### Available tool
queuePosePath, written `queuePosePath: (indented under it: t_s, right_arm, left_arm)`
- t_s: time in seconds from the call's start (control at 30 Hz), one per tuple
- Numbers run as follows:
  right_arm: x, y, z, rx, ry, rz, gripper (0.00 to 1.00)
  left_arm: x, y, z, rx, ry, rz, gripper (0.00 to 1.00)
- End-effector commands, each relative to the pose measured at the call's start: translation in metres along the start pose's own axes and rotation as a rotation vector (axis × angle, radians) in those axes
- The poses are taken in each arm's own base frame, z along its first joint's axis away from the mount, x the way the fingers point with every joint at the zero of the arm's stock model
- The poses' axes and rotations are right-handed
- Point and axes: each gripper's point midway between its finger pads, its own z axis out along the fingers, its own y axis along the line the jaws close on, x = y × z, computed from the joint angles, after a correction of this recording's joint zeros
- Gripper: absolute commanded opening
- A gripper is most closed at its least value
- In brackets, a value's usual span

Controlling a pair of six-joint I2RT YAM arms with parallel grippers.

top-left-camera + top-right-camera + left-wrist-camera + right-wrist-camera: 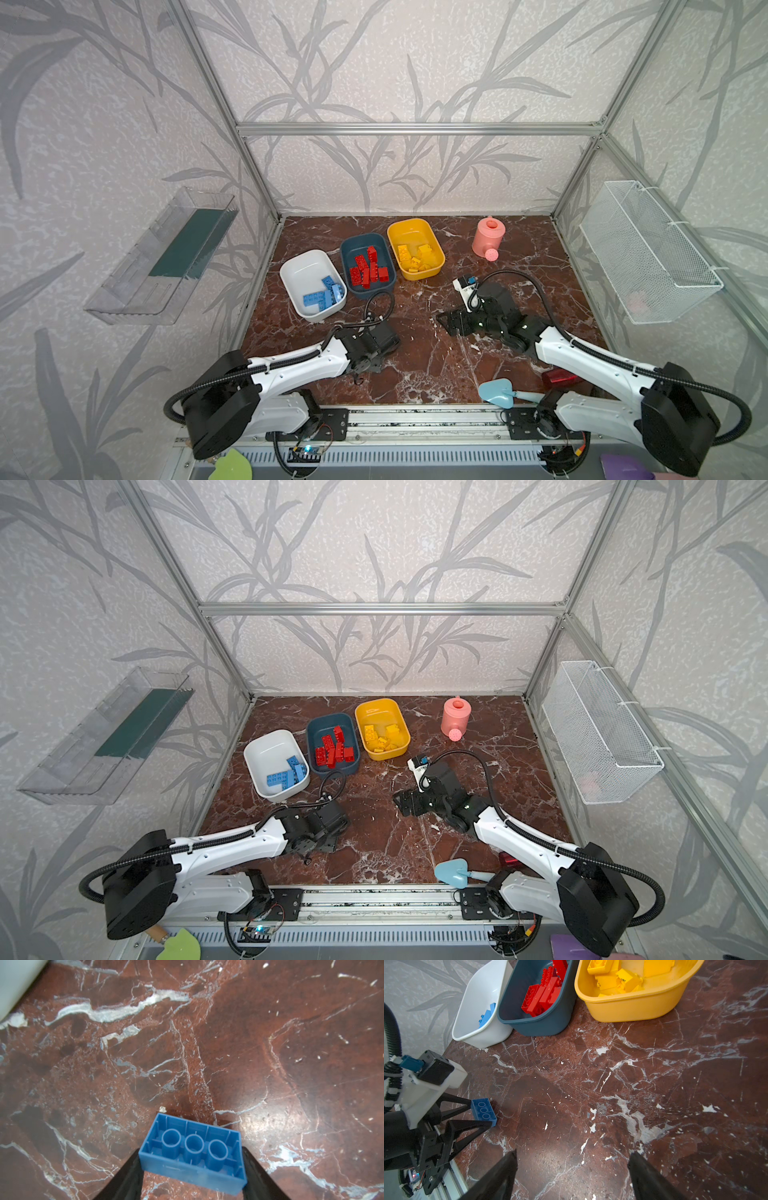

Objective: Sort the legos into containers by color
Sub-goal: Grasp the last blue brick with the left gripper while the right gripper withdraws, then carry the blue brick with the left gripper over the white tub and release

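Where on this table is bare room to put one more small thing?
Free: marble before the teal tub, between the right gripper and the left gripper with its blue brick; also the right side near the pink watering can. Crowded: back left, white tub and yellow tub flanking it.

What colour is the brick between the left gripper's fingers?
Blue; the brick shows best in the left wrist view.

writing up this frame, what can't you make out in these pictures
blue brick: hidden under the left arm in both top views.
red object: mostly behind the right arm in both top views; unidentifiable.
pink thing in the wire basket: blurred by mesh, top views.
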Motion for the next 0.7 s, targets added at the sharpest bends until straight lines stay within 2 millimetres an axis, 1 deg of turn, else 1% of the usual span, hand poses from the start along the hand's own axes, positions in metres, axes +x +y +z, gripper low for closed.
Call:
queuePosePath:
  t_s: [0.0, 0.1, 0.27, 0.33, 0.47, 0.53, 0.6, 0.67]
  right_arm:
    - [-0.003, 0.002, -0.001, -0.012, -0.016, 0.0, 0.85]
    - [-0.004, 0.003, -0.002, -0.015, -0.018, -0.001, 0.85]
    - [-0.004, 0.004, -0.003, -0.023, -0.017, 0.001, 0.85]
    - [-0.003, 0.006, -0.003, -0.037, -0.015, 0.002, 0.85]
    - [0.0, 0.007, -0.002, -0.047, -0.013, 0.006, 0.85]
    - [0.0, 0.006, -0.002, -0.045, -0.013, 0.011, 0.85]
    - [0.001, 0.007, -0.002, -0.049, -0.015, 0.011, 0.85]
    - [0.002, 0.006, -0.003, -0.047, -0.017, 0.013, 0.85]
  left_arm:
    - [-0.006, 0.004, -0.006, -0.025, -0.023, -0.007, 0.57]
    - [-0.021, 0.006, -0.021, -0.024, -0.08, -0.031, 0.57]
    - [-0.063, 0.022, -0.057, -0.026, -0.221, -0.105, 0.57]
    - [-0.078, 0.035, -0.067, -0.015, -0.24, -0.165, 0.57]
    - [-0.116, 0.069, -0.084, -0.011, -0.28, -0.292, 0.56]
    - [-0.134, 0.085, -0.087, -0.02, -0.288, -0.343, 0.56]
    - [-0.148, 0.101, -0.083, -0.035, -0.279, -0.391, 0.56]
    - [-0.161, 0.118, -0.073, -0.056, -0.26, -0.446, 0.56]
